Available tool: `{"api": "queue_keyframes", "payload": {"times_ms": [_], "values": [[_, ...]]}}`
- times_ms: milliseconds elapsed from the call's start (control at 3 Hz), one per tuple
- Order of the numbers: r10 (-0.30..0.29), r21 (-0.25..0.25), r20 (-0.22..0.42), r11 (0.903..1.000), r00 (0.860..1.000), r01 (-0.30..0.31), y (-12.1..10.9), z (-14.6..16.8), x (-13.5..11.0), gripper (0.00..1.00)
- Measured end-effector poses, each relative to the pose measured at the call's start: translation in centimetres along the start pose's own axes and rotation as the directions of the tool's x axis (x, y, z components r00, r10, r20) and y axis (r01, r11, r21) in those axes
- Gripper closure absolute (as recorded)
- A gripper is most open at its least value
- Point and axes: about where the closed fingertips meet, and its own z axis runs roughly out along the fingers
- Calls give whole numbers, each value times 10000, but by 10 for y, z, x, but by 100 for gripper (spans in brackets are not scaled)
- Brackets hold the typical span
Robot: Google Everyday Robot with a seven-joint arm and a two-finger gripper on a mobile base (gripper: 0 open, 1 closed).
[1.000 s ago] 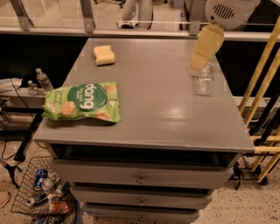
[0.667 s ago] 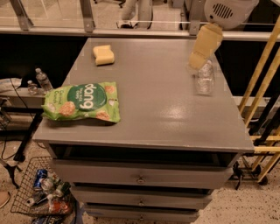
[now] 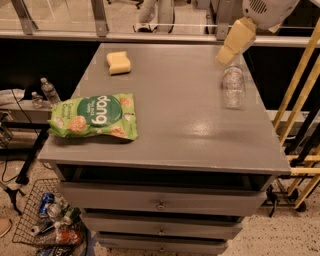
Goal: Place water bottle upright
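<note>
The water bottle, clear ribbed plastic, stands upright on the grey cabinet top near its right edge. Its cap is not clearly seen. My gripper, cream-coloured, hangs from the white arm at the top right. It is just above and slightly behind the bottle's top. Whether it still touches the bottle cannot be told.
A green snack bag lies at the front left of the top and a yellow sponge at the back left. Two small bottles stand beyond the left edge. Yellow bars stand to the right. A wire basket of cans sits on the floor.
My gripper has moved back a little from the bottle's top. The bottle stays upright in the same spot. The bag and sponge have not moved.
</note>
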Motion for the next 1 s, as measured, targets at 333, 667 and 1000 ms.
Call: {"api": "queue_keyframes", "payload": {"times_ms": [333,667,1000], "values": [[1885,-434,32,9812,9821,-1882,-22,15,1,0],[3357,-1073,-182,9358,9418,-3357,-29,42,4,0],[4174,-1435,-654,8949,9063,-4225,-31,73,3,0]]}}
